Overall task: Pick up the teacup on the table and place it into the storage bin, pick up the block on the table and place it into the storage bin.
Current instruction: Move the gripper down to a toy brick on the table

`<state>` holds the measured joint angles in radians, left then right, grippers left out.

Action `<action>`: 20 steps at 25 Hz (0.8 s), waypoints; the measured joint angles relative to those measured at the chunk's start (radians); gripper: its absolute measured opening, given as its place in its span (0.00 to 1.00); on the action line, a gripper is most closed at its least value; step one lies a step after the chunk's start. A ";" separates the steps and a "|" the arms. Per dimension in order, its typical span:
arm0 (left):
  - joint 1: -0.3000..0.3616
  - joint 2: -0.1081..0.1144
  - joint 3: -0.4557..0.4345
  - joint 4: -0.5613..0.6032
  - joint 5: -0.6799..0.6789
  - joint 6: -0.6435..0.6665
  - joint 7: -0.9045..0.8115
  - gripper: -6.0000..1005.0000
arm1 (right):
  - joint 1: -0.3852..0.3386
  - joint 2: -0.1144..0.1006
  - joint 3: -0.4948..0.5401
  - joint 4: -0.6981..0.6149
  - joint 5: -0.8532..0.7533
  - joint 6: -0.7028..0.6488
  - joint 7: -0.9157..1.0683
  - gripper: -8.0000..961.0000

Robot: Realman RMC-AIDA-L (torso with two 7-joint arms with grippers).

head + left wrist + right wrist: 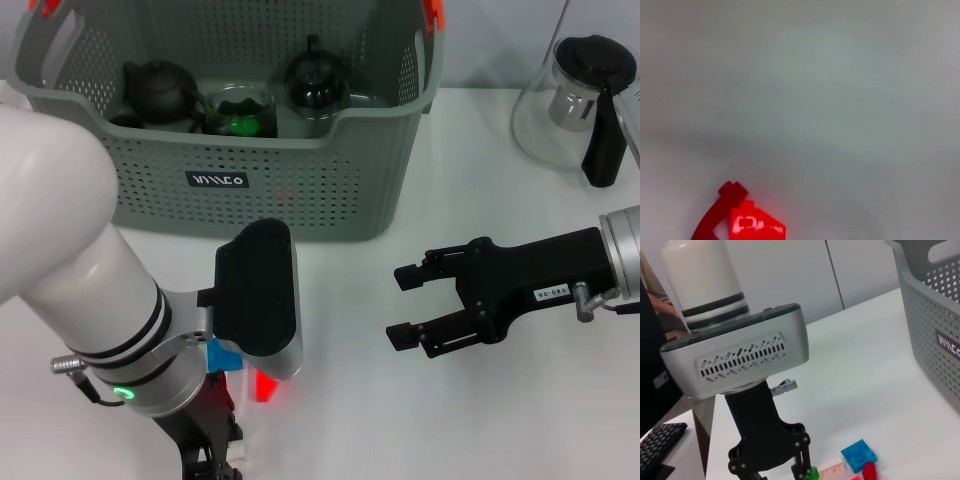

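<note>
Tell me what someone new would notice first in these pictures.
Probably the left gripper, lowered over a small cluster of coloured blocks near the table's front edge. Behind it stands the storage bin, holding dark teapots and a glass cup, while the right gripper hovers open to the right.

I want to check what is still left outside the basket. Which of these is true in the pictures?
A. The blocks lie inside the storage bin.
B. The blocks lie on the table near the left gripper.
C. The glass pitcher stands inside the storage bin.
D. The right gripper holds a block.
B: the right wrist view shows the blue block on the table beside the left gripper, outside the storage bin; the right gripper is open and empty.
</note>
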<state>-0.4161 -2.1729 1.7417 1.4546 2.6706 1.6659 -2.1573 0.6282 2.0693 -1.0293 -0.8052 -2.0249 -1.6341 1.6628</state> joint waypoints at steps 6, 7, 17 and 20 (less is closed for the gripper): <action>0.000 -0.001 0.005 0.000 0.000 0.004 0.000 0.39 | -0.002 0.000 0.000 0.000 0.000 0.001 0.000 0.90; 0.000 -0.001 0.005 0.000 0.000 0.005 0.000 0.38 | -0.002 -0.001 0.000 0.000 0.000 0.001 0.000 0.90; -0.002 -0.001 0.005 -0.008 0.000 -0.002 0.000 0.31 | -0.002 -0.002 0.002 0.000 0.000 0.000 0.000 0.90; -0.004 0.001 0.003 -0.012 0.000 -0.015 -0.003 0.27 | -0.003 -0.002 0.003 0.000 0.000 0.000 0.000 0.90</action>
<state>-0.4199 -2.1723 1.7447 1.4422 2.6707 1.6509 -2.1606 0.6256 2.0677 -1.0261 -0.8053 -2.0248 -1.6337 1.6628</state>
